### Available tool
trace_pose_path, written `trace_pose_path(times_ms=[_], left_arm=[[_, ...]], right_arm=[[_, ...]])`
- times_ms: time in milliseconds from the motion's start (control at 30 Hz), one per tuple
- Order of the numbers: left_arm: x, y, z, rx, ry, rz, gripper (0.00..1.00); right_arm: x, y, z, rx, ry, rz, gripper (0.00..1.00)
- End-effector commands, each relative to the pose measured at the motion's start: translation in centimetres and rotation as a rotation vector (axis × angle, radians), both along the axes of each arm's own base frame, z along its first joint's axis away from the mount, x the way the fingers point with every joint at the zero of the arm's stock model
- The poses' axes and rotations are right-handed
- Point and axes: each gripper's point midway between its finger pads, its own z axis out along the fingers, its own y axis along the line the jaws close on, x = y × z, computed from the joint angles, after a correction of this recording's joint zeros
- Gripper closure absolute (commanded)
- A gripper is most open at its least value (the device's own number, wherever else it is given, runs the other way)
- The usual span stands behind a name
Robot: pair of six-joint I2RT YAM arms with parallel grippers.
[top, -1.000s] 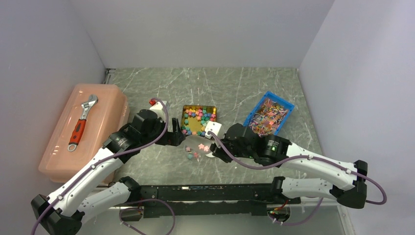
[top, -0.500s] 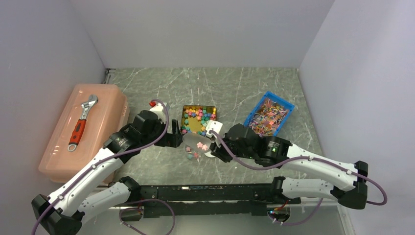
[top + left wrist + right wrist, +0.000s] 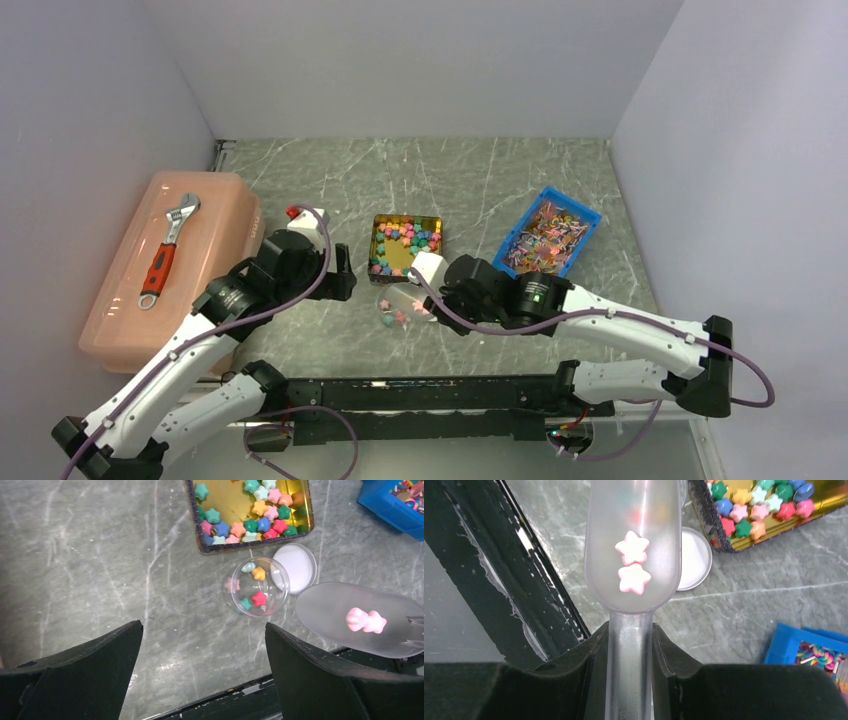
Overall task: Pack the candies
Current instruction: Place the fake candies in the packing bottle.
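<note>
Between the fingers of the right gripper (image 3: pixel 630 652) sits the handle of a clear scoop (image 3: pixel 631 602). The jaws are part-closed and pinch that handle from both sides.

Right wrist view:
- The scoop's long axis runs from 6 to 12 o'clock, bowl outward.
- Two pink candies (image 3: pixel 632 548) lie in the bowl, touching, one behind the other on that axis.
- At 12 o'clock, past the bowl's far end, blurred colour shows through the plastic. This is judged to be the jar, lower down.
- A white lid (image 3: pixel 694 559) lies flat on the table at 1 o'clock.

Left wrist view:
- The jar (image 3: pixel 260 586) stands upright and open, with a few candies inside.
- The lid is just beside the jar at 2 o'clock.
- The tin (image 3: pixel 225 500) is at 12 o'clock of the jar and holds the bulk of the candies (image 3: pixel 238 529).
- The scoop bowl lies at 4 o'clock of the jar, its tip just beside the rim.

The left gripper (image 3: pixel 202 630) is spread wide and holds nothing. The jar lies between 1 and 2 o'clock from it.

Finding: the coming move turns on the scoop tip's position relative to the jar mouth. The two wrist views disagree on whether the tip is over the mouth, so this cannot be settled. The right arm is nearer and carries the load. It would probably need to line the tip up over the mouth, then tilt the bowl down.
</note>
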Motion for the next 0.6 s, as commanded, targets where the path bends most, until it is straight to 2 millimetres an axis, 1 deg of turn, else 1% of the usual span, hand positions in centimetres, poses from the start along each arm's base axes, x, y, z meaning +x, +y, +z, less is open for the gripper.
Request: trace_pose_path(times_ms=[0,133,300,400,567], left_arm=[[0.4,2.0,2.2,0.049,-0.086,0.052,0.01],[0.3,2.5,2.4,0.063,-0.110,0.051,0.01],[0.2,2.8,1.8,0.082,-0.121,0.041,0.01],[0.1,2.8,1.4,0.093,-0.116,0.033,0.01],[-0.1,2.6,0.9,0.077,-0.119,0.016,0.01]], right_arm=[[0.2,0.1,0.7,-0.030,0.028,-0.041,1.00],[0.1,0.1,0.2,-0.083,0.072,-0.067,1.00],[-0.1,-0.2,-0.7,-0.155,0.143,-0.107,1.00],[-0.3,-0.4,-0.9,-0.195,0.184,-0.136,1.00],[-0.2,-0.3,-1.0,-0.232,0.232,-0.173,1.00]])
